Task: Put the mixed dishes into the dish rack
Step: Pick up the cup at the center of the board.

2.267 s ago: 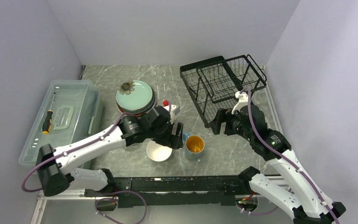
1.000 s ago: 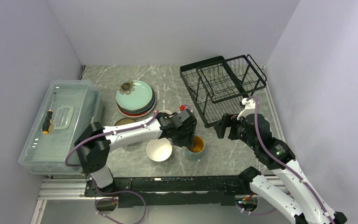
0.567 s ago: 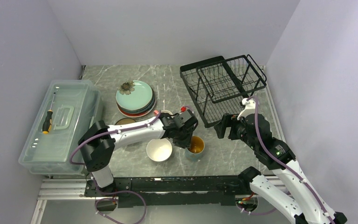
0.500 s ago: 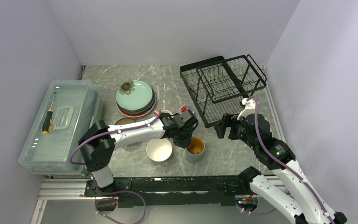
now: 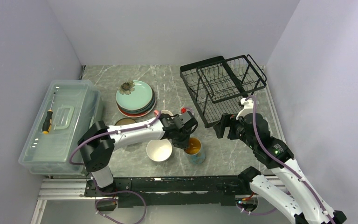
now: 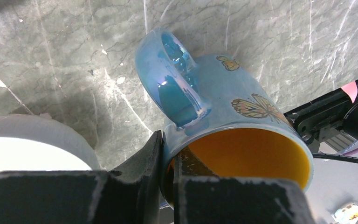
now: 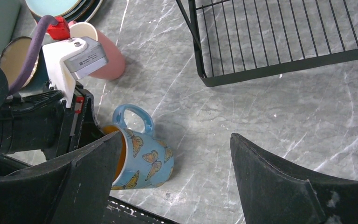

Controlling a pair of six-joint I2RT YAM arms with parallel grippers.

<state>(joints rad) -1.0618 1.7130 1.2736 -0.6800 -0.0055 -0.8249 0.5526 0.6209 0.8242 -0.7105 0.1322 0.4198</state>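
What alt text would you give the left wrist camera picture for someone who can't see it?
A black pincer pinches the rim of a glossy blue ceramic mug with orange butterflies and an orange inside, one finger on each side of the wall. Behind lies a grey marbled table; a round white bowl shows at lower left.

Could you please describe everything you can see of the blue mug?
The blue mug looks like glossy, iridescent ceramic, pale blue outside with orange butterflies, orange inside, with a loop handle. It is tilted slightly, mouth toward the left arm, over the marble table, beside the white bowl. The left gripper pinches its rim beside the handle, one finger inside, one outside. Whether its base touches the table is unclear.
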